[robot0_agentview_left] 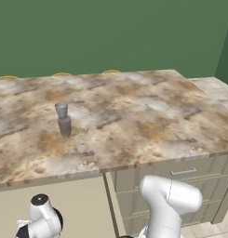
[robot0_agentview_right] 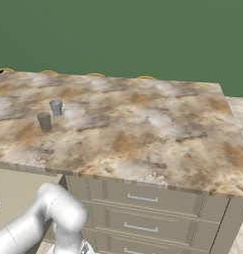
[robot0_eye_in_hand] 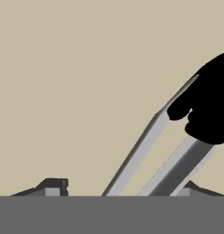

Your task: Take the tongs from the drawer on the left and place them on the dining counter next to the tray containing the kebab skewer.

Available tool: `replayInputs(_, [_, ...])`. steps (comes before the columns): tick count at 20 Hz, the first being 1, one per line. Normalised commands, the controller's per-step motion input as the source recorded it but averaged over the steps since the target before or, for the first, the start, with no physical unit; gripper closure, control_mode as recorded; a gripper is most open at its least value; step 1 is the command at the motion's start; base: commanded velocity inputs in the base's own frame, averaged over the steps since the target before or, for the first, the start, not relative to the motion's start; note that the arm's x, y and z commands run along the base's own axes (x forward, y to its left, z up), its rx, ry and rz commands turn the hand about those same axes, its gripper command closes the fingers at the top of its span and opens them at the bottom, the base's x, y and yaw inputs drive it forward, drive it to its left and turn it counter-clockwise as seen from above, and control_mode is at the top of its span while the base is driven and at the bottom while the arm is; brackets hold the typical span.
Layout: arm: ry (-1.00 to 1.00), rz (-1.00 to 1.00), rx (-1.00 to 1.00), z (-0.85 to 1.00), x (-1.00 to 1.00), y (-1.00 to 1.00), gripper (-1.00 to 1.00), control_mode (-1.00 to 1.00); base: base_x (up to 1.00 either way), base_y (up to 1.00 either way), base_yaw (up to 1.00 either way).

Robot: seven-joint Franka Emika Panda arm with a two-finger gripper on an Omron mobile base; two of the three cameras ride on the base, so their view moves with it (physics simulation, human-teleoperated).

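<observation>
In the hand view the tongs [robot0_eye_in_hand: 152,151] lie very close on a flat beige surface, two silver arms running from bottom centre up to a black end at the upper right. My gripper [robot0_eye_in_hand: 125,189] is open and low over them, with its fingertips [robot0_eye_in_hand: 54,185] wide apart. The arms pass between the tips, nearer the right one. The dining counter [robot0_agentview_left: 115,116] spreads across both base views, and my arm [robot0_agentview_left: 169,202] bends down below its front edge. The tray and the kebab skewer are out of view. I cannot tell the drawer's front from these frames.
Two small grey cups [robot0_agentview_left: 63,118] [robot0_agentview_right: 48,115] stand on the counter's left part. Under the counter's right side is a stack of narrow beige drawers with short silver handles [robot0_agentview_right: 142,199]. A green wall rises behind the counter.
</observation>
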Motion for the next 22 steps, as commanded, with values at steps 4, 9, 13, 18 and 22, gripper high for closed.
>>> replayInputs(4, [0.0,0.0,0.0,0.0,-0.04,0.0,1.0,-1.0,0.0,0.0,0.0])
replayInputs(9, [-0.15,0.0,0.06,0.41,-0.33,-0.15,1.0,-1.0,0.0,0.0,0.0])
replayInputs(13, [-0.28,0.0,0.12,1.0,-0.22,-0.27,1.0,-1.0,0.0,0.0,0.0])
replayInputs(18, [-0.25,0.0,0.08,1.0,-0.07,-0.36,1.0,-1.0,0.0,0.0,0.0])
replayInputs(22, [-0.23,0.0,0.01,1.0,0.0,-0.36,1.0,-1.0,0.0,0.0,0.0])
